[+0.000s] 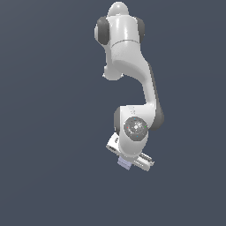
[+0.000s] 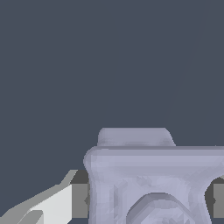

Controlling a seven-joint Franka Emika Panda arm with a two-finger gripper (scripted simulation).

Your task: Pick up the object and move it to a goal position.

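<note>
Seen at the wrist view's lower edge: one white finger pressed on the side of the lavender object. Looks hard, light, maybe slick. Best pinched on two flat sides. In the exterior view, tucked under the gripper, squeezed between its fingers. No goal mark seen anywhere.

We see the lavender object directly under the arm's wrist, sitting in the tool, with one finger just beside it.
</note>
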